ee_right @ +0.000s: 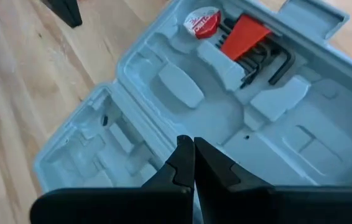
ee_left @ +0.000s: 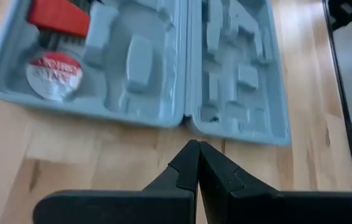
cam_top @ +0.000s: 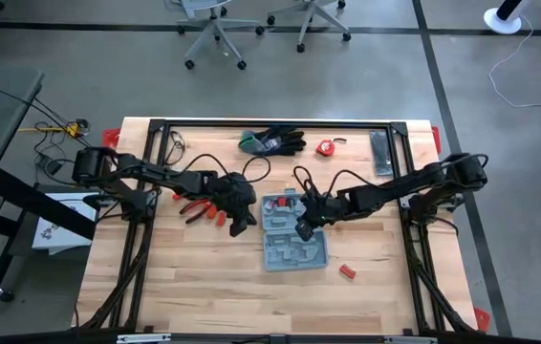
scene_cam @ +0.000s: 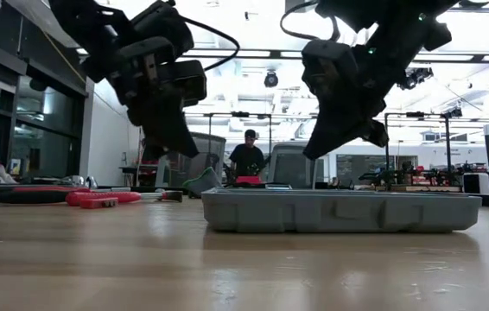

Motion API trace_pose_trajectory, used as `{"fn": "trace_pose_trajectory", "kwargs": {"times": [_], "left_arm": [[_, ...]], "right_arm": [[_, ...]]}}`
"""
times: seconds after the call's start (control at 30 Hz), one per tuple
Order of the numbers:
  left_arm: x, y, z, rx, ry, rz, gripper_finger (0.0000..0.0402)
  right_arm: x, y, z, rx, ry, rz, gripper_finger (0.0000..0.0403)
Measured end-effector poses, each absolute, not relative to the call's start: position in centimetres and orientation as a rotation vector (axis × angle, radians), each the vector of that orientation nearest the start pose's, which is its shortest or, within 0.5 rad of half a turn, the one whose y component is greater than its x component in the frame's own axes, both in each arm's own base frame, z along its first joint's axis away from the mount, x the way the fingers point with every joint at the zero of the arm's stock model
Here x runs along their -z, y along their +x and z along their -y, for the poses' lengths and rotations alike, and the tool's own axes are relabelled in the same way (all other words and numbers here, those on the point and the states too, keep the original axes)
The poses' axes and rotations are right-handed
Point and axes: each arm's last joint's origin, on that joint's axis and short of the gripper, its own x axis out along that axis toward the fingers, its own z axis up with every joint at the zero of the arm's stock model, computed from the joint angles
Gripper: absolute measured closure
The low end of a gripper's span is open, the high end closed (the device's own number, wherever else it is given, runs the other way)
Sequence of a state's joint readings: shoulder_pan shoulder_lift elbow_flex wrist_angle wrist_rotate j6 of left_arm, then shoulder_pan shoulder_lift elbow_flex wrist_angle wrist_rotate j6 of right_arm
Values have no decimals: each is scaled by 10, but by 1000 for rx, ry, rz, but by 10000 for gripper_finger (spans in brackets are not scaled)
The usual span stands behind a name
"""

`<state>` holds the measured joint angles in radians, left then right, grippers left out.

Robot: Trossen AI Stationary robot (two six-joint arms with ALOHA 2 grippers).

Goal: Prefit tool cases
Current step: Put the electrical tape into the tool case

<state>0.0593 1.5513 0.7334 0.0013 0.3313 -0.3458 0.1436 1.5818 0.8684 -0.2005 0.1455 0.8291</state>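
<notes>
The tool case (cam_top: pixel 293 232) lies open flat near the middle of the worktop (cam_top: pixel 204 277), both grey-blue halves showing their moulded recesses; one half holds a red holder of dark hex keys (ee_right: pixel 250 43) and a small round red-and-white thing (ee_right: pixel 202 23) (its label I cannot read). My right gripper (cam_top: pixel 303 229) hangs just above the case, over its hinge, fingers pressed together on nothing. My left gripper (cam_top: pixel 237 227) hangs beside the case's left edge, tips likewise pressed together and empty, pointing at the hinge end. Close in front of my left arm, toward the worktop's left edge, lie red-handled pliers (cam_top: pixel 197 207). Along the far edge sit black-and-green gloves (cam_top: pixel 270 141), a small red tape measure (cam_top: pixel 325 147) and a narrow dark bar (cam_top: pixel 380 153) toward the far right corner. A small red piece (cam_top: pixel 347 272) lies by itself nearer the front edge, right of the case. Beyond the table, a person (scene_cam: pixel 246 157) stands in the room.
</notes>
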Motion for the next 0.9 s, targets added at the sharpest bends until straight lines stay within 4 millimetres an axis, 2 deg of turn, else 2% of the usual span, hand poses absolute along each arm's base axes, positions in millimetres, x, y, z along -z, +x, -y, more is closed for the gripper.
{"fn": "trace_pose_trajectory", "kwargs": {"times": [0.23, 0.4, 0.67, 0.8, 0.9], "left_arm": [[-163, 275, -8, 97, -471, -969, 401], [-174, 257, -19, 18, -414, -1017, 401], [-194, 237, -59, -301, -367, -955, 401], [-189, 225, -82, -426, -414, -1010, 401], [-180, 218, -97, -450, -469, -1065, 392]], "right_arm": [[-178, 303, -41, 362, 645, -841, 403], [-177, 303, -41, 358, 645, -845, 403], [-177, 303, -41, 358, 645, -844, 403], [-178, 303, -41, 358, 645, -843, 403], [-178, 303, -41, 358, 644, -843, 403]]}}
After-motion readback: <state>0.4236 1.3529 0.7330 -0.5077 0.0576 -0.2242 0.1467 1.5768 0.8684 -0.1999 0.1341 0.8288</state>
